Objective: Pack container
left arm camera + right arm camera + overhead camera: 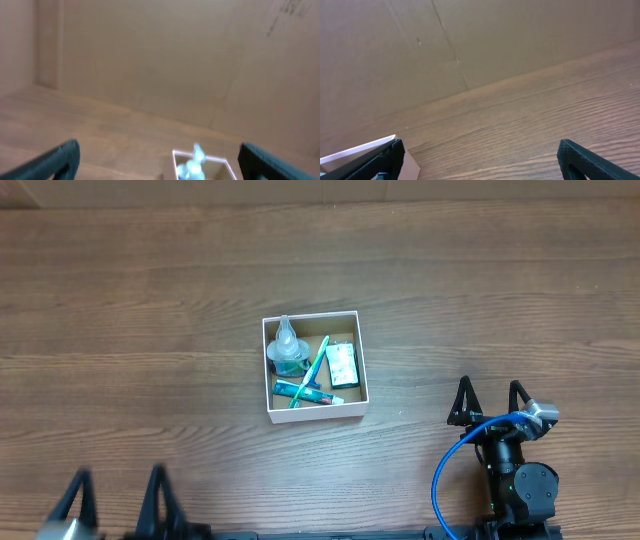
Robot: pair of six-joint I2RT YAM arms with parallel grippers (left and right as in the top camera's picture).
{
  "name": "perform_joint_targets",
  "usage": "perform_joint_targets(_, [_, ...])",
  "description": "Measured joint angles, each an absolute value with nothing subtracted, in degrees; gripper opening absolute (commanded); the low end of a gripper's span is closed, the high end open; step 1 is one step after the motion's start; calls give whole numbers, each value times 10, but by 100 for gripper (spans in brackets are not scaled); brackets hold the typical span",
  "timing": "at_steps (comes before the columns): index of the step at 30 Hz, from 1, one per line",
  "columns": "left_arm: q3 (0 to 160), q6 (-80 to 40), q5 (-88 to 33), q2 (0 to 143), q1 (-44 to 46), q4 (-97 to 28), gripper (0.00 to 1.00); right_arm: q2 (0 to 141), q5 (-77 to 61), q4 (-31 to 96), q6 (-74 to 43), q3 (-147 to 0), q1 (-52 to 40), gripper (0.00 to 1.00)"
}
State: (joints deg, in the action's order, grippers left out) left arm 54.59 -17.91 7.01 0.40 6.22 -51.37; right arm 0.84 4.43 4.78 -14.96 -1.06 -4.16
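fingers of the left gripper [120, 498] are spread wide, holding nothing. ahead of them and off to their right sits the container [315, 413], with a clear bottle [287, 352], a toothbrush [320, 360], a tube [303, 391] and a small packet [342, 364] inside. the right gripper [490, 408] is spread and empty too, the container ahead to its left.

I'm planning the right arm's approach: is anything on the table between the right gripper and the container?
Nothing visible does. In the overhead view, only bare wooden table lies between the open right gripper and the container. The toiletries all sit inside its walls.
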Motion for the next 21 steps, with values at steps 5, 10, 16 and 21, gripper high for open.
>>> perform_joint_targets(5, [332,-180,36,8,62,-245,100,8,44,47,-149,-11,-42,100])
perform_joint_targets(10, [150,-181,17,8,62,-76,100,8,44,47,-149,-11,-42,100])
perform_joint_targets(16, [46,-181,15,8,62,-16,100,8,44,47,-149,-11,-42,100])
perform_joint_targets(21, [10,-181,15,8,46,-20,100,8,44,48,-149,-11,-42,100])
